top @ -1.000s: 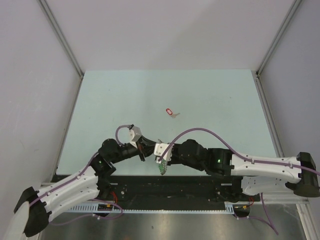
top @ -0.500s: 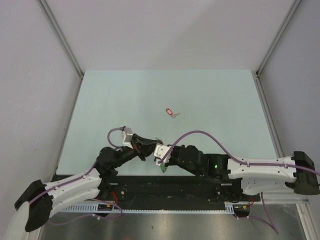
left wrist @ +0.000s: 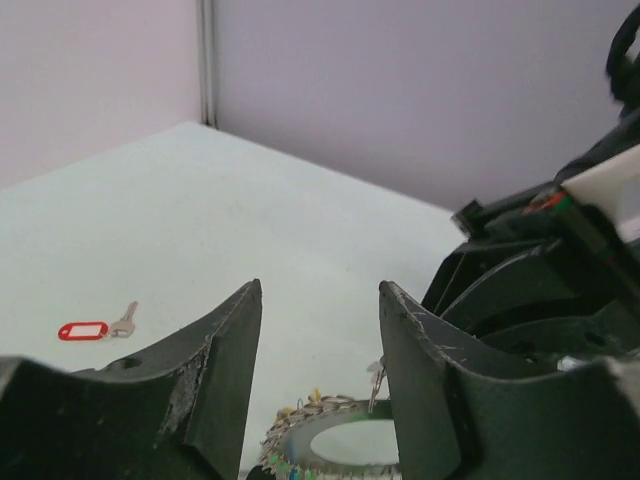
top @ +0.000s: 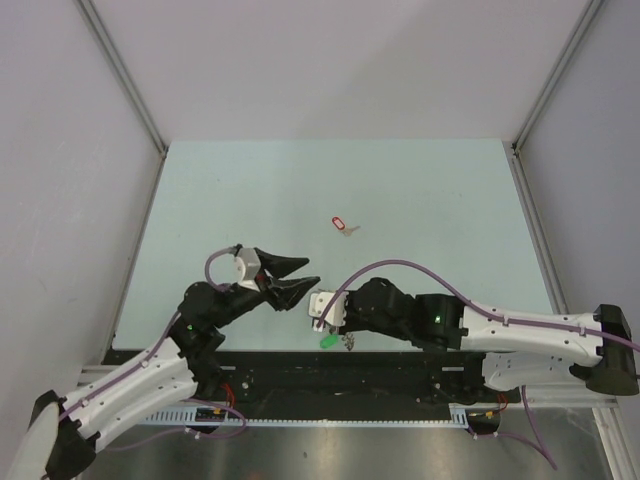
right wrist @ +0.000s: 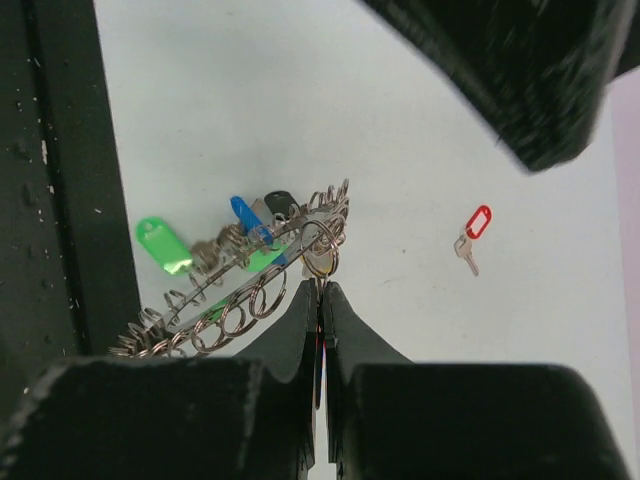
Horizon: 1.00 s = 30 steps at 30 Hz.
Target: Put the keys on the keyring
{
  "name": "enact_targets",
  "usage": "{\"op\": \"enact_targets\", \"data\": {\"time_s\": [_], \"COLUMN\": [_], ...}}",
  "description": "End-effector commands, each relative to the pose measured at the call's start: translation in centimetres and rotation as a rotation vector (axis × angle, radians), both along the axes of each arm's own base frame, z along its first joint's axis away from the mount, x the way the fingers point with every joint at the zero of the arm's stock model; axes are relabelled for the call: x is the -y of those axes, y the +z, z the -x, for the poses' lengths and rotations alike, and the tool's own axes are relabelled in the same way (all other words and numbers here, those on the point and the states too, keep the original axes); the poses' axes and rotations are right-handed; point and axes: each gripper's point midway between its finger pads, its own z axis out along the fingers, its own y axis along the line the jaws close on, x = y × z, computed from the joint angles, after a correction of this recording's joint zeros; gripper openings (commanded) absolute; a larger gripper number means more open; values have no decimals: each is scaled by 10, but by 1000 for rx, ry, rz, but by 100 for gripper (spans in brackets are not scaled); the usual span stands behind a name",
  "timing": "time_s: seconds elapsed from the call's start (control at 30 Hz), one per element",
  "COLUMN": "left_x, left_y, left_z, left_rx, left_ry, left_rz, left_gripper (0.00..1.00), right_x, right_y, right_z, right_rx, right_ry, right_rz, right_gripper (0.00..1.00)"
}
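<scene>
1. pale green table [top: 420, 180] is closed in by grey walls [top: 330, 60] on the far side and both flanks; its near edge meets a black strip [top: 300, 365] where the arm bases sit
2. left gripper [top: 312, 270] hovers over the table's near part, pointing toward the right arm, its fingers [left wrist: 225, 370] spread apart with nothing between them
3. right gripper [right wrist: 320, 292] sits just beside it, fingers pressed together on the wire of the keyring [right wrist: 215, 318]
4. the keyring sits low by the table's near edge, close to the black strip, carrying a green tag [right wrist: 160, 245], a blue tag [right wrist: 245, 215] and a black tag [right wrist: 280, 203] among many small split rings; whether it touches the table cannot be told
5. red-tagged key [top: 341, 223] lies flat by itself mid-table, well apart from both grippers and from every edge, with broad table surface around it on all sides
</scene>
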Motion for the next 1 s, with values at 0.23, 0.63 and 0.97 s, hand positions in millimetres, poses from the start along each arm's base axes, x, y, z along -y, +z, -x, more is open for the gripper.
{"op": "enact_targets", "data": {"time_s": [0.23, 0.63, 0.97], "left_x": [36, 42, 49], "left_y": [-41, -50, -60], "left_z": [17, 22, 21], "left_rx": [-122, -251, -331], "left_ry": [-260, -331, -370], "left_rz": [-352, -463, -511], "left_gripper": [51, 51, 45], "right_x": [0, 0, -2], "right_y": [25, 21, 17], "right_z": [2, 2, 4], "right_rx": [16, 7, -3], "right_ry": [46, 48, 57], "right_rz": [45, 66, 74], "right_gripper": [0, 0, 0]}}
